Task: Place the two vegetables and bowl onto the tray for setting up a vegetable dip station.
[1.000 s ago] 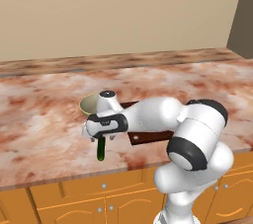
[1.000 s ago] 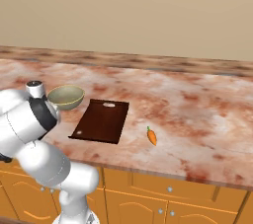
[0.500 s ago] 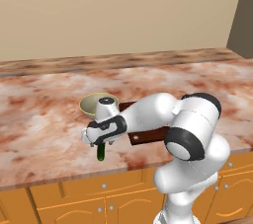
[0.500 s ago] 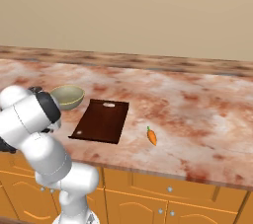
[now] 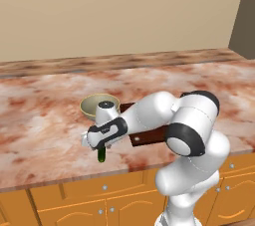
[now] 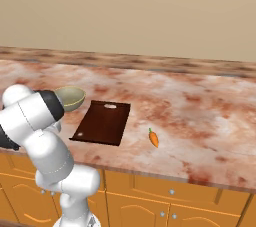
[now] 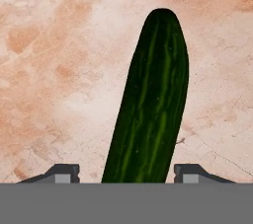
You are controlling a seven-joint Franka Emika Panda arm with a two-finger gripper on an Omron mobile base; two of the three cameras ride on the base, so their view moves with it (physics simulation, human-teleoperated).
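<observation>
While pincer [image 7: 126, 174] hangs low | cucumber [image 7: 150, 104] lies between its tips, untouched

There is one cucumber [image 7: 150, 104], one carrot [image 6: 154, 138] and one bowl [image 6: 71, 98]. One tray [image 6: 103, 122] lies on one marble counter [image 6: 200, 116].

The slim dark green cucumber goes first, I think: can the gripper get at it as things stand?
Probably yes: the slim dark green cucumber lies on the marble counter between the open fingers, nothing blocking.
</observation>
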